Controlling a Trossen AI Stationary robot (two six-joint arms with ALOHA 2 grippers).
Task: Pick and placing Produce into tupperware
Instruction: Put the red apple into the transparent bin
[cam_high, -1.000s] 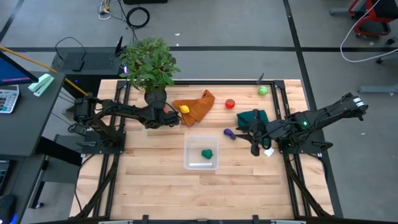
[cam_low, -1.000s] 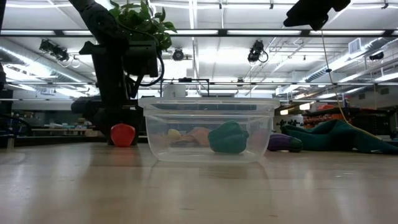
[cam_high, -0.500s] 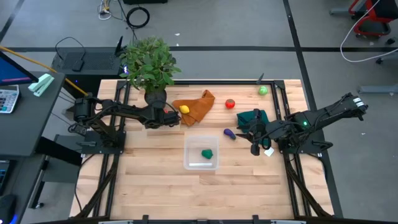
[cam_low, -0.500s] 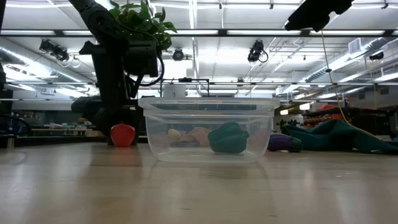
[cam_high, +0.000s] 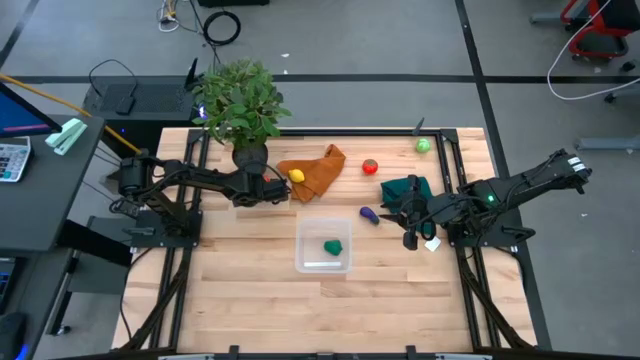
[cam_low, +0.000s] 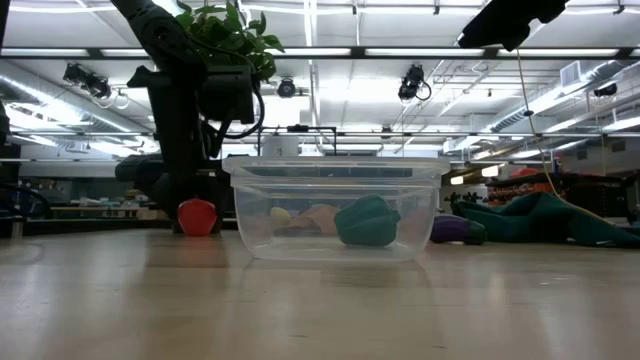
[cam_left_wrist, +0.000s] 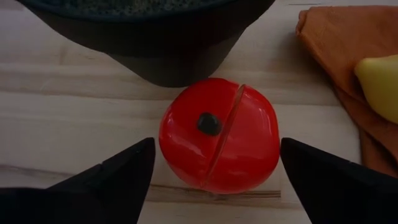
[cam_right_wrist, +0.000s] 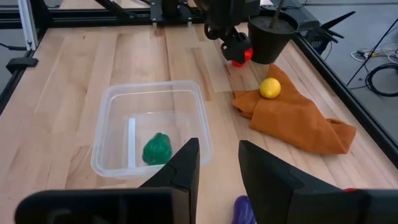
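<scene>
My left gripper (cam_left_wrist: 214, 155) is low on the table in front of the plant pot, open, with a finger on either side of a red toy tomato (cam_left_wrist: 217, 143) that rests on the wood; thin gaps show at both sides. My right gripper (cam_right_wrist: 219, 168) hangs above the table right of the clear tupperware (cam_high: 323, 246), its fingers a little apart and holding nothing. A green piece (cam_high: 333, 246) lies inside the tupperware. A yellow piece (cam_high: 296, 176) sits on the orange cloth. The purple piece (cam_high: 369, 214), a second red piece (cam_high: 370, 167) and a green one (cam_high: 423, 146) lie on the table.
The potted plant (cam_high: 240, 105) stands just behind the left gripper, its dark pot (cam_left_wrist: 155, 43) close to the tomato. An orange cloth (cam_high: 315, 170) lies beside it, and a dark green cloth (cam_high: 405, 189) sits under the right arm. Bare wood lies toward the near edge.
</scene>
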